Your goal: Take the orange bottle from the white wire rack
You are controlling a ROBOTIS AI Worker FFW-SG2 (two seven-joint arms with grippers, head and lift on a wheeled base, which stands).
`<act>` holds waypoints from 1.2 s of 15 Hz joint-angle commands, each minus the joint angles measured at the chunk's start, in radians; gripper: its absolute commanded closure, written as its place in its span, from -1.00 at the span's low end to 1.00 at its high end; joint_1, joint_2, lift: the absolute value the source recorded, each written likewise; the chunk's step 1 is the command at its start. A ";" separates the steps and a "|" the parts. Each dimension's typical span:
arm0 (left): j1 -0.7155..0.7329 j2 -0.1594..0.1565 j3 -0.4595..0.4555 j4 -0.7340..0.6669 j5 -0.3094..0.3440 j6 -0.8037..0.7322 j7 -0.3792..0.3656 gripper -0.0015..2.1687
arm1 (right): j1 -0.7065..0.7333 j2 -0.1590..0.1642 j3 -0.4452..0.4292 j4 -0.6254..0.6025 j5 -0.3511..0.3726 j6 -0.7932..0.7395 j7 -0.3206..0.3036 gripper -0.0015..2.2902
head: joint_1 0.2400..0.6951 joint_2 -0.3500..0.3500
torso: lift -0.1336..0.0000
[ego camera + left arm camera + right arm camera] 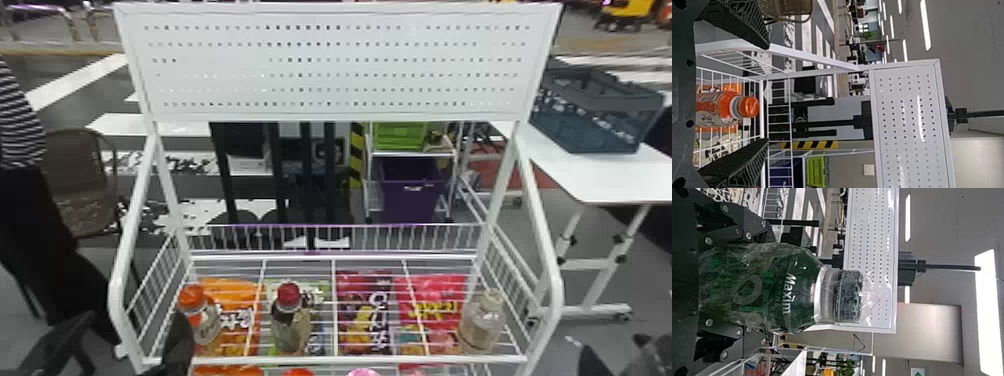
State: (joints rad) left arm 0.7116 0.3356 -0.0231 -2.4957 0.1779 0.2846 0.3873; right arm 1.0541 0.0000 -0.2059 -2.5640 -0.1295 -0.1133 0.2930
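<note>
My left gripper point(132, 325) stands open at the lower left of the head view, one finger beside the orange bottle point(205, 322), which is upright in the white wire rack point(360, 359). In the left wrist view, the orange-capped bottle point(719, 107) lies between the spread fingers of my left gripper point(768, 94), farther off, with no contact visible. My right gripper point(620, 352) is at the lower right corner of the head view. Seen from the right wrist, my right gripper point(770, 286) is shut on a green bottle point(801, 291) wrapped in clear plastic.
A red-capped bottle point(290, 320) and a pale bottle point(481, 322) share the rack's shelf, above snack bags point(365, 310). The rack's side post point(117, 290) rises near the left gripper. A table point(600, 175) with a dark crate point(595, 110) stands right.
</note>
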 commanded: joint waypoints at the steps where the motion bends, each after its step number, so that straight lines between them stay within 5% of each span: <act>1: 0.000 -0.001 0.000 0.000 0.000 0.000 0.001 -0.97 | 0.000 0.001 0.000 -0.002 0.001 0.002 0.000 -0.48 | 0.14 0.00 | 1.00; 12: 0.008 -0.006 -0.024 0.029 -0.003 -0.040 0.012 -0.96 | -0.002 0.001 0.002 0.001 0.001 0.002 0.000 -0.48 | 0.14 0.00 | 1.00; 18: -0.018 -0.023 -0.212 0.390 -0.038 -0.500 0.090 -0.96 | -0.008 0.001 -0.001 0.011 0.001 0.002 0.000 -0.48 | 0.14 0.00 | 1.00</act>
State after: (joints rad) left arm 0.7046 0.3215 -0.1982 -2.1974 0.1402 -0.0963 0.4775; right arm 1.0475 0.0000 -0.2067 -2.5544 -0.1292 -0.1111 0.2930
